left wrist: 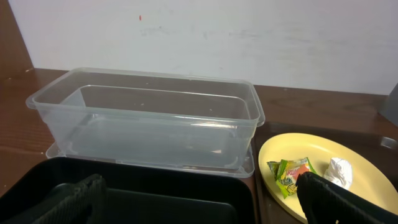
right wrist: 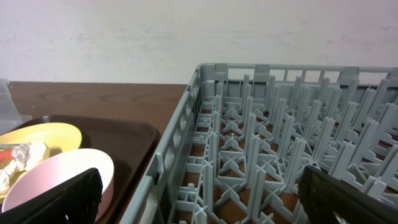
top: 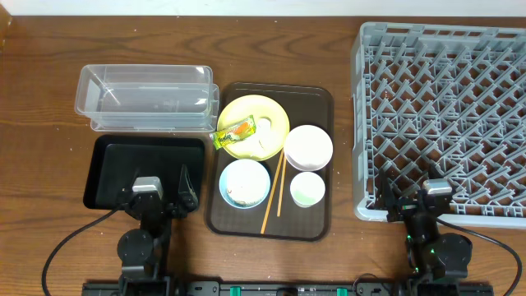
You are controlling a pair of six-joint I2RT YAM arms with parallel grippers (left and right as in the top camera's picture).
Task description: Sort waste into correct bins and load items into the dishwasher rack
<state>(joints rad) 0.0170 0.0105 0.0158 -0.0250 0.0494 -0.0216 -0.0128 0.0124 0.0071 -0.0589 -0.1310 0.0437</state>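
Overhead: the chopsticks point(top: 274, 193) lie on the brown serving tray point(top: 316, 97) at frame centre, with the long axis near-vertical and leaning right at the top, between the light blue bowl point(top: 245, 182) and the pale green cup point(top: 307, 190). The left wrist view best resolves the white scrap point(left wrist: 340, 172) beside the snack wrapper point(left wrist: 291, 174) on the yellow plate point(left wrist: 311, 146) (clear tub point(left wrist: 143, 118) at left). The left gripper point(left wrist: 199, 196) over the black tray point(left wrist: 155, 199) and the right gripper point(right wrist: 205, 193) at the dishwasher rack point(right wrist: 261, 149) both have their jaws wide apart and empty.

Looking like a robotics lab staging a dish station: bare white wall point(left wrist: 249, 37) backing a wooden table point(top: 49, 49), grey dishwasher rack point(top: 358, 123) sitting right of the serving tray point(top: 297, 224).
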